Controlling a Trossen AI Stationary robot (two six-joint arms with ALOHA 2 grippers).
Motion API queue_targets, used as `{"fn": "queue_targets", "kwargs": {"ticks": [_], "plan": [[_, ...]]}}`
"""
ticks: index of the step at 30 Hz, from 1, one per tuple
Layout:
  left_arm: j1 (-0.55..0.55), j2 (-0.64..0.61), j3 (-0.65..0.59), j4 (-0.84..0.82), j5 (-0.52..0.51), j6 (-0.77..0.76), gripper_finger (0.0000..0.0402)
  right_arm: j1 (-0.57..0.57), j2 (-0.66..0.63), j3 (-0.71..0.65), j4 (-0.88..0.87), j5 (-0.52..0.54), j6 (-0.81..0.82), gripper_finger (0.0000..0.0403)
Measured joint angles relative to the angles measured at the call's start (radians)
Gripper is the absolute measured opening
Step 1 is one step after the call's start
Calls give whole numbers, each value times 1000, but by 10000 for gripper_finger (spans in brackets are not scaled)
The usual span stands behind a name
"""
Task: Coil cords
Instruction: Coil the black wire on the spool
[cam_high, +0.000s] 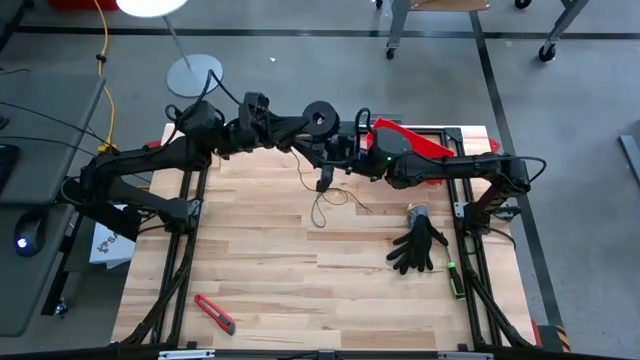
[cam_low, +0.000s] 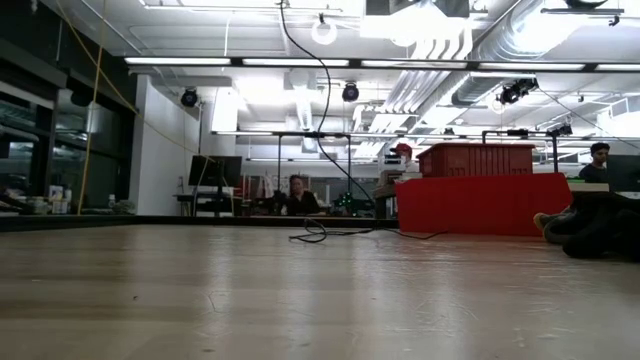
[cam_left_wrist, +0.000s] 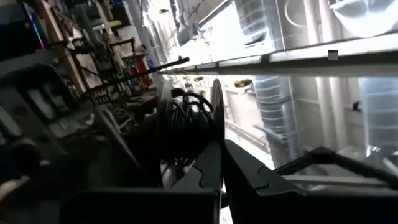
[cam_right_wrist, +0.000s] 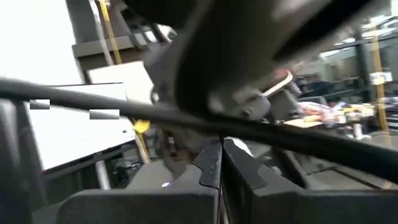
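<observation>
Both arms meet high over the far part of the wooden table (cam_high: 270, 280). The left gripper (cam_left_wrist: 222, 163) is pinched shut on the rim of the small black spool (cam_high: 319, 117), holding it up in the air. That likely keeps the spool steady so cord can wrap around it. The right gripper (cam_right_wrist: 221, 158) is shut too, just beside the spool. It may be pinching the thin cord (cam_high: 322, 205), but I cannot tell for sure. The cord hangs down from the grippers and lies in loose loops on the table below. Most of it still looks unwound. A black glove (cam_high: 418, 246) and a red box cutter (cam_high: 214, 313) lie apart from it.
</observation>
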Motion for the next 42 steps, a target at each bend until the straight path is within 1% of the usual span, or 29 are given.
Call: {"fn": "queue_targets", "kwargs": {"ticks": [2,7,10,15,18,23,26,29,32,34,37,42], "plan": [[-1,0,0,14,25,-46,0,-1,15,0,20,23,0,0],[-16,-8,0,34,116,-141,0,-8,40,0,102,14,18,0],[-40,-27,0,8,124,-156,0,-9,41,0,104,6,11,0],[-68,-80,0,-101,128,-176,0,-14,41,0,103,-3,0,0],[-84,-121,0,-201,132,-177,0,-26,41,0,96,-36,0,0],[-93,-190,0,-373,164,-171,0,-51,41,0,94,-85,0,0],[-93,-221,0,-502,187,-124,0,-65,41,0,86,-117,7,0],[-92,-247,0,-629,184,-65,0,-73,41,0,67,-125,7,0],[-92,-272,1,-734,163,25,0,-78,41,0,42,-144,7,0],[-91,-284,1,-784,152,120,0,-78,41,-1,32,-144,9,0],[-74,-305,1,-850,126,200,0,-78,41,-1,19,-141,40,0],[-43,-331,0,-881,53,369,0,-81,39,-1,3,-124,61,0]]}}
